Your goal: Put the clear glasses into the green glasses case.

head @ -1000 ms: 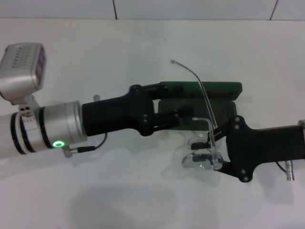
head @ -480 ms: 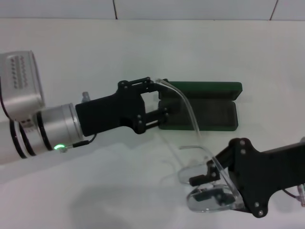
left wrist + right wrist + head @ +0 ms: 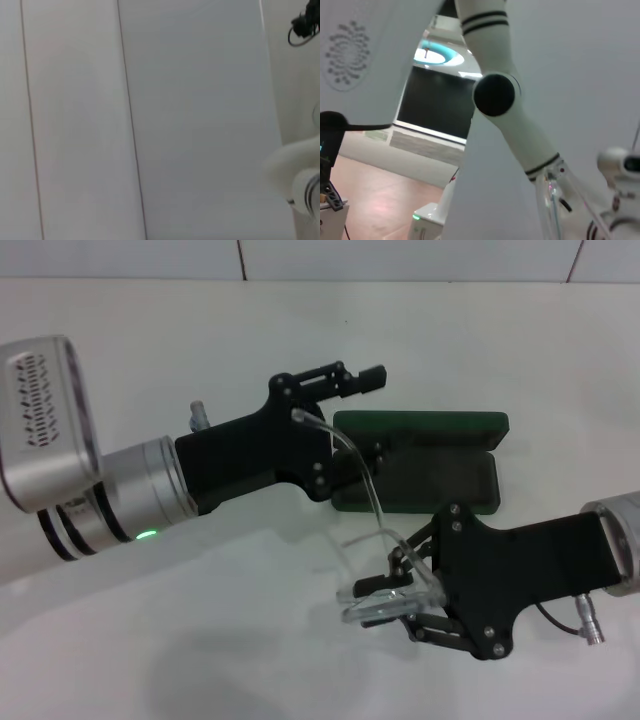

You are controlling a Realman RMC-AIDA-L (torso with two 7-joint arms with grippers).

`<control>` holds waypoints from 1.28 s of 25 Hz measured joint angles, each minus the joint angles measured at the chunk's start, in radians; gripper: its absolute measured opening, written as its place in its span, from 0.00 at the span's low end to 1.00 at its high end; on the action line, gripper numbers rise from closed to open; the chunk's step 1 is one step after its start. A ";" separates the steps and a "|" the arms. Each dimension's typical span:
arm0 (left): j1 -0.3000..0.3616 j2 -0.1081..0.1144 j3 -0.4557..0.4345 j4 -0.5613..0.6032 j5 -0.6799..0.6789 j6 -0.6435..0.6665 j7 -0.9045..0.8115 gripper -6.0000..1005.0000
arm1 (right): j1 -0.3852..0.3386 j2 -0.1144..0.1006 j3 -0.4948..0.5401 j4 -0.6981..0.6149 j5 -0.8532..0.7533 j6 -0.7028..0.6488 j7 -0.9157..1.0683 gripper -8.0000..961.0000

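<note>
The green glasses case [image 3: 430, 483] lies open at mid-table, its lid [image 3: 420, 423] folded back behind the dark-lined base. My right gripper [image 3: 408, 602] is shut on the lens of the clear glasses [image 3: 385, 597], held in front of the case and left of its middle. One thin clear arm [image 3: 362, 475] rises from the lens and curves back to the left. Its tip rests against the black body of my left gripper [image 3: 375, 412]. That gripper hovers at the case's left end with its two fingers wide apart, open. Neither wrist view shows the case.
The white table [image 3: 200, 640] runs back to a tiled wall [image 3: 400, 260]. My left forearm [image 3: 90, 490] reaches in from the left and covers the table there. A small cable and plug [image 3: 590, 628] hang off the right wrist.
My right gripper has carried the glasses up and to the left, nearer the case. The left gripper has shifted right and turned, its fingers still spread; the clear arm's tip lies on its body.
</note>
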 joint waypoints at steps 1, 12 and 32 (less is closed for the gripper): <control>0.002 0.000 0.000 -0.002 -0.009 0.007 0.010 0.59 | 0.000 0.000 0.000 0.000 0.000 0.000 0.000 0.20; 0.026 0.002 0.000 -0.038 -0.055 0.110 0.131 0.59 | -0.003 0.000 0.008 -0.004 0.004 0.099 0.104 0.20; 0.032 0.005 0.026 -0.038 -0.045 0.115 0.160 0.59 | -0.005 -0.005 0.008 -0.008 0.031 0.147 0.137 0.21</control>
